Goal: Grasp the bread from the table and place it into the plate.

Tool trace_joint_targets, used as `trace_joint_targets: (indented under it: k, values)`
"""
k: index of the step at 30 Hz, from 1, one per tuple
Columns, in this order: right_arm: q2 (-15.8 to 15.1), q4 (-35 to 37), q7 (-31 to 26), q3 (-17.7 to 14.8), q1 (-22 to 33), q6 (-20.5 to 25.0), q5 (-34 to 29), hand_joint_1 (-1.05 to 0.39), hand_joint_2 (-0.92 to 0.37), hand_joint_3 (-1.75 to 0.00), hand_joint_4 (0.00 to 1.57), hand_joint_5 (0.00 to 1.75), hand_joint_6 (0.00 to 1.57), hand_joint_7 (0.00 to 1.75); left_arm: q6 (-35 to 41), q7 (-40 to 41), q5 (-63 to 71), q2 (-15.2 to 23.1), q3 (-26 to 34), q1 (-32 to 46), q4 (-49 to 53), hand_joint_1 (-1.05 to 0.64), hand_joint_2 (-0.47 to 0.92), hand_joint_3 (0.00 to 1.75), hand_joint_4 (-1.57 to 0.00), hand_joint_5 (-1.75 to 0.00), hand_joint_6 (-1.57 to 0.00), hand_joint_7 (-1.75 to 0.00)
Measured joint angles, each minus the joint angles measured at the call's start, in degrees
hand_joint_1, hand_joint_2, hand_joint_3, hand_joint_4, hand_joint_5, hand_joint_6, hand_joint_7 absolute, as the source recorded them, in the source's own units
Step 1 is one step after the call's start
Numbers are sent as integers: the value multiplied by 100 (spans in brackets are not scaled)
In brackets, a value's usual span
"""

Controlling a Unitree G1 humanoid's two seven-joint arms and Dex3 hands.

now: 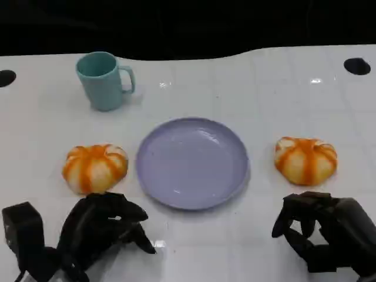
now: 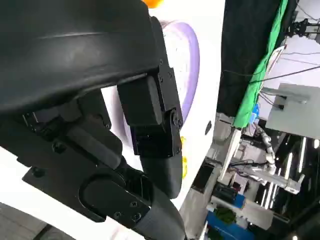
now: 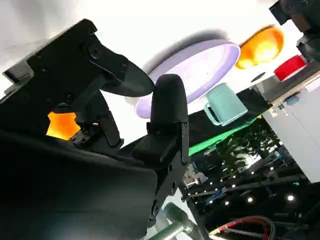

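We see the L hand point(image 1: 100, 232) low at the near table edge, fingers curled inward w/ nothing in them, holding nothing. Just beyond it, close but apart, sits the L bread point(image 1: 94, 168), an orange-and-white bun on the white table point(image 1: 264, 88). Behind that, near the far edge, a teal mug point(image 1: 104, 80) stands upright, handle toward the R. In the middle lies the lilac plate point(image 1: 192, 162), nothing on it, between the two buns. R of the plate sits the R bread point(image 1: 305, 160), on the table. Nearer than it, w/ a small gap, the R hand point(image 1: 326, 229) is also curled in and holds nothing.
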Motion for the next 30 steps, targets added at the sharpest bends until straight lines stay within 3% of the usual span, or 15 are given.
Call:
trace_joint_targets:
  k: [30]
  values:
    - [-2,-77,50,-19,2,16,35,-12,-39,-125,83,175,78,136,-16,-1,3,0,13,-45,65,-105,72,0,-157,-59,-157,-21]
